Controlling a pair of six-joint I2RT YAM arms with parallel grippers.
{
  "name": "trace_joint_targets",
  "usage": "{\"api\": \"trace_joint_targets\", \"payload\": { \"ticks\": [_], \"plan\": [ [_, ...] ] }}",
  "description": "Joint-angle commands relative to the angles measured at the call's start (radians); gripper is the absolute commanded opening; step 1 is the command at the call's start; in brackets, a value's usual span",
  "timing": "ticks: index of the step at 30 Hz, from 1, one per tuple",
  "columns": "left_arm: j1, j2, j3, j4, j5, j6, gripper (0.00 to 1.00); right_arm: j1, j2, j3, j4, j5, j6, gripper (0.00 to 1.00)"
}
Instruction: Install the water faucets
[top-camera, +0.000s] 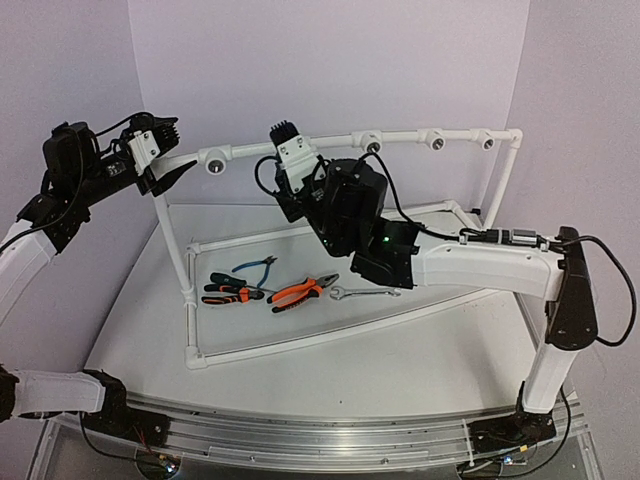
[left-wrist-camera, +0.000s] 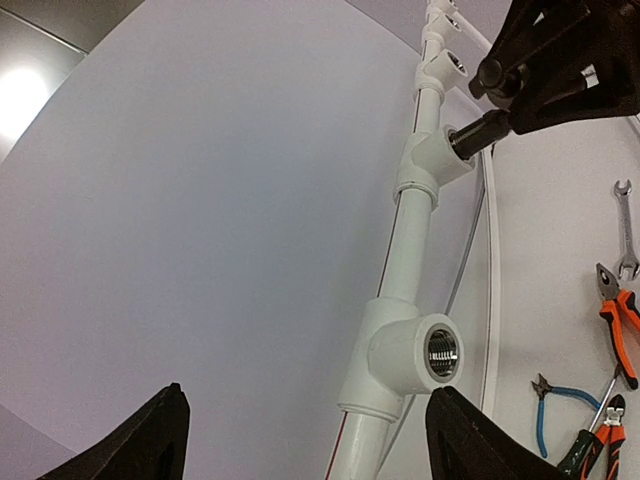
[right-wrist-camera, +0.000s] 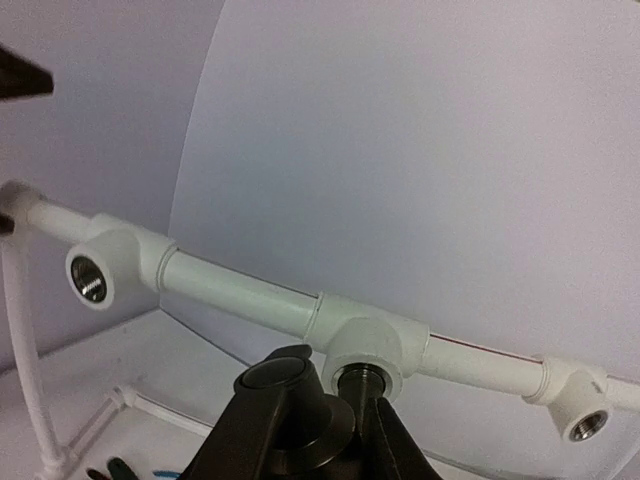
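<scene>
One tap (left-wrist-camera: 476, 137) sits nose-in at a tee (left-wrist-camera: 430, 162) on the pipe (left-wrist-camera: 408, 240), held by the right gripper (left-wrist-camera: 515, 105), its fingers part-closed around it. The left gripper (left-wrist-camera: 305, 405) gapes wide, empty (beside the next tee (left-wrist-camera: 400, 350)). Keep the tap square to the socket and turn gently, lest the threads cross.

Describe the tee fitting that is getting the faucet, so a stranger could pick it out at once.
A white pipe frame stands on the table, its top rail carrying a row of tee fittings with threaded sockets. Take the second tee from the rail's left end. The neighbours' sockets gape empty, while this one has the dark faucet, clamped in the right gripper, at its mouth.
</scene>
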Motion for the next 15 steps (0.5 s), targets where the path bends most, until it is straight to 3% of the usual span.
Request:
{"api": "trace_joint_targets", "payload": {
  "ticks": [1, 10, 15],
  "plan": [
    [0.006, -0.025, -0.007, 0.036, 0.018, -0.024, 0.83, 0.001, -0.002, -0.072, 0.097, 0.2, 0.678, 0.0],
    [0.006, -0.033, -0.026, 0.051, 0.022, -0.027, 0.83, 0.002, -0.056, -0.193, 0.106, 0.224, 1.314, 0.0],
    [0.006, -0.031, -0.033, 0.061, 0.027, -0.031, 0.83, 0.004, -0.074, -0.231, 0.106, 0.205, 1.545, 0.0]
  ]
}}
